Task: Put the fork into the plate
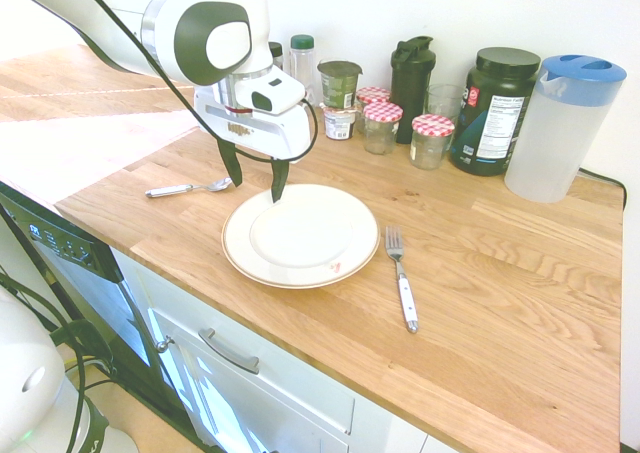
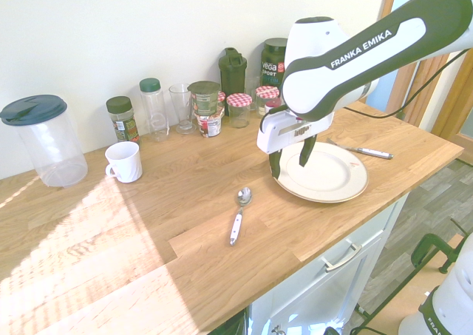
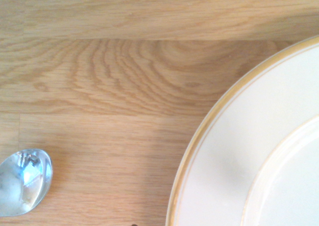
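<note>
The plate (image 1: 300,238) is a large cream round with a thin tan rim line, lying on the wooden counter near its front edge. The fork (image 1: 401,275), with silver tines and a white handle, lies on the wood just right of the plate, apart from its rim. My gripper (image 1: 255,190) hangs open over the plate's left edge with nothing between its fingers, far from the fork. From the opposite side, the gripper (image 2: 290,170) is at the plate's (image 2: 332,176) near-left rim and the fork (image 2: 362,151) lies beyond it. The wrist view shows the plate's rim (image 3: 209,151).
A small silver spoon (image 1: 190,188) lies left of the plate; its bowl (image 3: 22,181) shows in the wrist view. Jars (image 1: 432,138), bottles and a clear pitcher (image 1: 560,128) line the back wall. A white mug (image 2: 124,161) stands further along the counter.
</note>
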Available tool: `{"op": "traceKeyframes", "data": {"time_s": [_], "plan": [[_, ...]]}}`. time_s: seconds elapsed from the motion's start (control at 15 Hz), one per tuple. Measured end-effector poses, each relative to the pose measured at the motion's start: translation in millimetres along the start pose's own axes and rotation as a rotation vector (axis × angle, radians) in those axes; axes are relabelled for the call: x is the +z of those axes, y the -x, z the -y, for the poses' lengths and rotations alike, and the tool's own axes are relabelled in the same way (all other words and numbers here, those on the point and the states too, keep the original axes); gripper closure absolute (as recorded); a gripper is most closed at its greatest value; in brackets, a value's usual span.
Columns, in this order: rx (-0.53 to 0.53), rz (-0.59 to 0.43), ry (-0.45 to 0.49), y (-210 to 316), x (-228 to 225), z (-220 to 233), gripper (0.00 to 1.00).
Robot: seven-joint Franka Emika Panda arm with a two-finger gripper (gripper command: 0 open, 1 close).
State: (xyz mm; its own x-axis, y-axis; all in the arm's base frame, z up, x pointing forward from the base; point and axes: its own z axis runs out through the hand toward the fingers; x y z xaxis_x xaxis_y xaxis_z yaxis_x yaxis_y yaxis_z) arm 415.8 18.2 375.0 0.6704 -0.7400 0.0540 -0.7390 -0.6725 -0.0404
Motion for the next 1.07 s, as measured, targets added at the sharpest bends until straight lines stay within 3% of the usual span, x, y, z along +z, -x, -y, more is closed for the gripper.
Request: {"op": "traceKeyframes", "data": {"time_s": [0.4, 0.87, 1.07], "plan": [[0.022, 0.0, -0.052, -14.0, -13.8, -24.7, 0.0], [0.083, -0.074, -0.162, -46.5, -60.4, -154.3, 0.0], [0.1, -0.054, -0.157, -68.4, -51.1, -204.1, 0.0]]}}
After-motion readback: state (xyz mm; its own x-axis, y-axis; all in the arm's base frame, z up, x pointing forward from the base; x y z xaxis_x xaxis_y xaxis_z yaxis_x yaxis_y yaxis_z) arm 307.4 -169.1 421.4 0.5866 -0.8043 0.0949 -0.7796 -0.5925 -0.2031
